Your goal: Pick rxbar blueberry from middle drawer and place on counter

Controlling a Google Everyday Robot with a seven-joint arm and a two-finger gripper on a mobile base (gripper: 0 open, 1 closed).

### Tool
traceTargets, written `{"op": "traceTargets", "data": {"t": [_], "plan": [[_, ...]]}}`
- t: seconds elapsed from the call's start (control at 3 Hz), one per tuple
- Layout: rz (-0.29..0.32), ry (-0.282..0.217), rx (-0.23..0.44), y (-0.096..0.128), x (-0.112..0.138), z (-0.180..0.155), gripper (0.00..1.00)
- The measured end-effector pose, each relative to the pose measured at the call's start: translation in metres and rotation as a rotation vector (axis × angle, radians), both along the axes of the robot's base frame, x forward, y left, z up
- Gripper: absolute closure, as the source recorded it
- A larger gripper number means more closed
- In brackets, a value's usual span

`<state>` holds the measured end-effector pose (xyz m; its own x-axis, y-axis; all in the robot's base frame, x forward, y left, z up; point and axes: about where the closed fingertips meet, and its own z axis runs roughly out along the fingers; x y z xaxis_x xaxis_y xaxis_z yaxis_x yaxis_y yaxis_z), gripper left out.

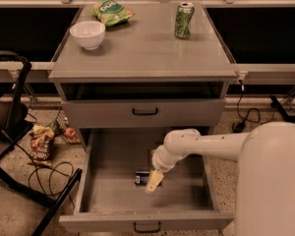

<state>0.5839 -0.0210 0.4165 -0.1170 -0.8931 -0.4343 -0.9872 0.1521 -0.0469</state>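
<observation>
The middle drawer (pixel 108 200) is pulled wide open at the bottom of the cabinet. The rxbar blueberry (pixel 141 178), a small dark bar, lies flat on the drawer floor near its middle. My white arm reaches in from the right, and my gripper (pixel 154 181) with pale fingers hangs over the bar's right end, hiding part of it. The counter (pixel 142 48) is the flat grey top of the cabinet, above.
On the counter stand a white bowl (pixel 87 34), a green snack bag (pixel 112 11) and a green can (pixel 184 20). A shut drawer front (pixel 143 112) sits above the open one. A black chair frame (pixel 14 132), cables and snack wrappers (pixel 41 142) lie on the floor left.
</observation>
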Motion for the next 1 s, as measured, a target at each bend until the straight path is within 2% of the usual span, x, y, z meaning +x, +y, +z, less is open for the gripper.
{"op": "traceTargets", "data": {"t": [0.33,0.67,1.0], "plan": [[0.017,0.015,0.003,0.008,-0.004,-0.021,0.0],[0.04,-0.001,0.025,0.015,-0.008,-0.04,0.0],[0.054,-0.008,0.057,0.018,-0.007,-0.057,0.18]]}}
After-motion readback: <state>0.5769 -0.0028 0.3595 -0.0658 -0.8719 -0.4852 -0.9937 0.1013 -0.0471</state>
